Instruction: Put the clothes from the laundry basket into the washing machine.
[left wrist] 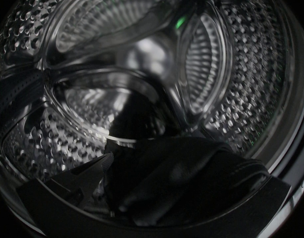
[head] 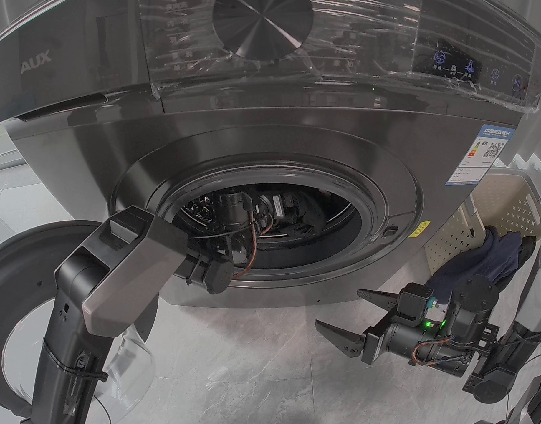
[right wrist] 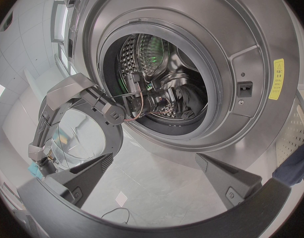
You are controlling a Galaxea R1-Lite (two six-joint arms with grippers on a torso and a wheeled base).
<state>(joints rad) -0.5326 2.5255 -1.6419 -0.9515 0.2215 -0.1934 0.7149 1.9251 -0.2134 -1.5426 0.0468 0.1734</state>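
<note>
Loading stage, washing machine (head: 282,142) with door (head: 17,278) swung open to the robot's left. The left gripper (left wrist: 155,159) is held inside the drum (left wrist: 251,83), where a dark garment (left wrist: 185,179) is draped across it. One finger (left wrist: 92,172) is seen set wide and the other is covered by cloth, so the jaws are judged to be spread and the garment released rather than pinched.

The right gripper (head: 338,308) is held low before the machine, jaws spread and empty, its fingertips turned toward the robot's left. A dark blue garment (head: 488,257) is hung over the rim of the laundry basket (head: 512,198), just beside the machine on the robot's right. It lies behind the right wrist, opposite to where the fingers point. The right arm is clearly the nearer, and a turn back toward the basket is judged necessary before any grasp.
</note>
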